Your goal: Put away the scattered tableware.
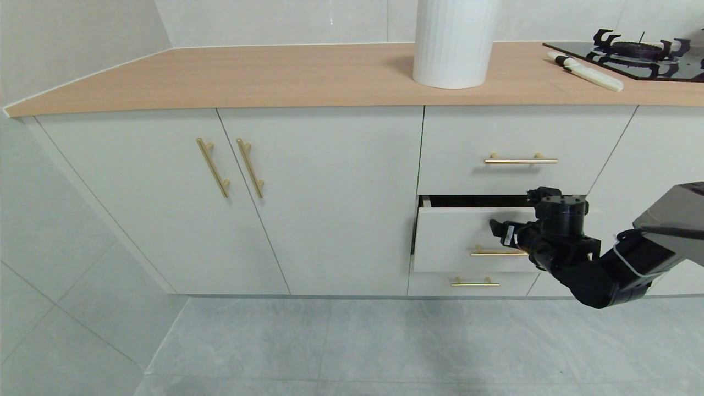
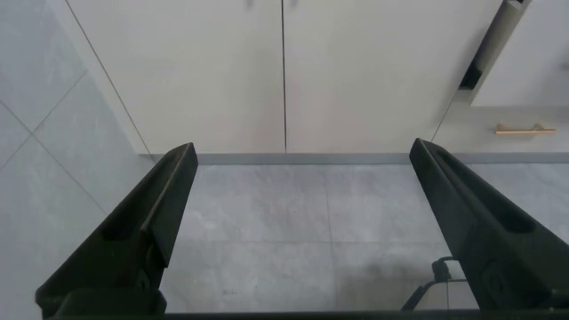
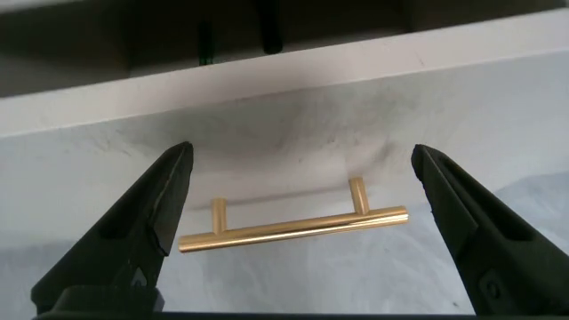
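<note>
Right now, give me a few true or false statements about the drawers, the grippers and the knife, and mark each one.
1. The middle drawer is pulled partly open. True.
2. The right gripper is shut on the drawer's handle. False: it is open in front of the handle and grips nothing.
3. The left gripper is open and holds nothing. True.
4. The knife lies on the floor. False: it lies on the countertop, beside the stove.
5. The top drawer is shut. True.
</note>
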Controlling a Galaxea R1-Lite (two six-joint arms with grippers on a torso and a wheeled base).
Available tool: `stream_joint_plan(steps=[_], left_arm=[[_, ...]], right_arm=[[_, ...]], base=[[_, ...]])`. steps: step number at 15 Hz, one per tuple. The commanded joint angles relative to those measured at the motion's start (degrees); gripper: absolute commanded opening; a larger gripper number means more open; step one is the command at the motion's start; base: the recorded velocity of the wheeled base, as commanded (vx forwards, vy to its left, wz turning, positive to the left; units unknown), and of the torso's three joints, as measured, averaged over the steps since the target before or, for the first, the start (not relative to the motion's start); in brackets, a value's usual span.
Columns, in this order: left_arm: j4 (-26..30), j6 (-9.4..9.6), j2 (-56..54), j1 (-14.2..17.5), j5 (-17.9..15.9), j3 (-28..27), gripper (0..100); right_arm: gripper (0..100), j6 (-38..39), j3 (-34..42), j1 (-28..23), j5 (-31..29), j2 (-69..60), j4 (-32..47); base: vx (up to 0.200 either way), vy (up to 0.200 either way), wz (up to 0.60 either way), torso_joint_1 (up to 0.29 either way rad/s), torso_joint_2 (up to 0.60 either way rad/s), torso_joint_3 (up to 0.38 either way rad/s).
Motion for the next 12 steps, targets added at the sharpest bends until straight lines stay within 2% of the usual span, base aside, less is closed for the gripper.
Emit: stream_joint_plan(steps=[1, 12], left_arm=[[0.0, -0.01, 0.0, 0.0, 0.0, 0.0, 100], [0.0, -0.01, 0.0, 0.0, 0.0, 0.0, 100]], right_arm=[[100, 0.8, -1.5, 0.0, -0.2, 1.3, -0.1], [100, 7.6, -10.0, -1.2, -2.3, 6.3, -0.1]], base=[[0.0, 0.0, 0.0, 0.0, 0.0, 0.0], [0.0, 0.0, 0.0, 0.0, 0.0, 0.0]])
